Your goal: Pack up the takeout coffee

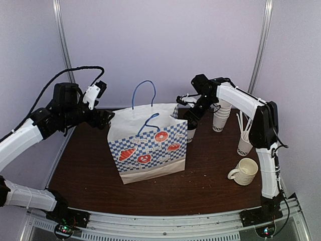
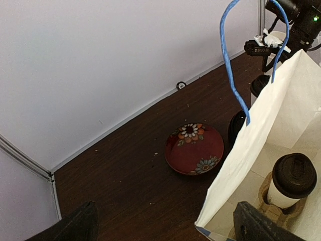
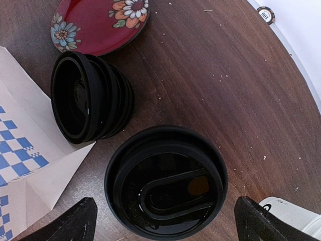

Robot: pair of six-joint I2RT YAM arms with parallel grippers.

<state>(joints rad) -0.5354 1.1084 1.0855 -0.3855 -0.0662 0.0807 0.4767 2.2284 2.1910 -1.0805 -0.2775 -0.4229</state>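
A white paper bag point(image 1: 148, 143) with blue checks and blue handles stands mid-table. Inside it, in the left wrist view, one lidded takeout cup point(image 2: 292, 179) sits in the brown pulp carrier point(image 2: 262, 192). My left gripper point(image 2: 165, 228) is open at the bag's left rim, with one finger point(image 2: 257, 226) over the bag's mouth and the other over the table. A second lidded cup point(image 3: 168, 183) stands on the table behind the bag's right corner point(image 1: 191, 133). My right gripper point(image 3: 165, 223) is open just above it, a finger on each side of the lid, holding nothing.
A red flowered dish point(image 2: 194, 148) lies behind the bag. A stack of black lids point(image 3: 90, 103) lies on its side beside the bag. Lidless white cups point(image 1: 220, 118), a cup of stirrers point(image 1: 245, 143) and a cream mug point(image 1: 244, 171) stand at the right.
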